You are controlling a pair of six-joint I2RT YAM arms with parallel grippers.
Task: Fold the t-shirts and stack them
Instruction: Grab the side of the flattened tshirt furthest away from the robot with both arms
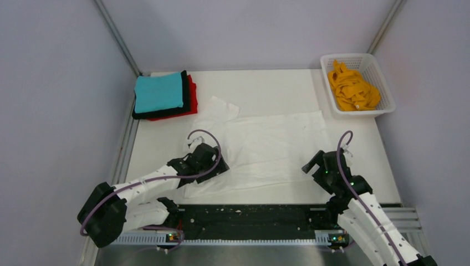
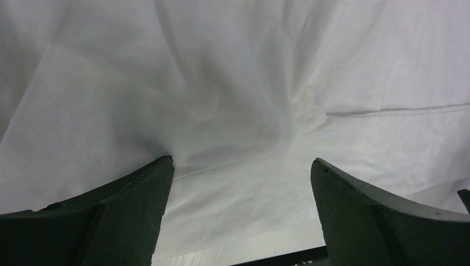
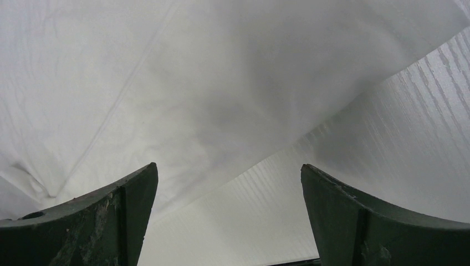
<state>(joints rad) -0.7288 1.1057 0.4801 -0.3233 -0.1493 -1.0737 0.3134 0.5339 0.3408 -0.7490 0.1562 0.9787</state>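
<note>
Your left gripper (image 2: 241, 163): jaws spread wide, empty, low over rumpled near-left part of white t-shirt (image 1: 271, 144) lying spread on table (image 3: 388, 138). Your right gripper (image 3: 228, 166): likewise spread, empty, above shirt's near-right edge, bare table under its right finger. Well ahead and left of left gripper: folded teal t-shirt (image 1: 159, 92) atop black t-shirt (image 1: 186, 88) and red t-shirt (image 1: 193, 100). Well ahead of right gripper: orange t-shirt (image 1: 352, 88) bunched in basket (image 1: 382, 77).

Lab test cell; bare grey walls (image 1: 50, 83); aluminium posts (image 1: 118, 37); white table (image 1: 266, 91)
</note>
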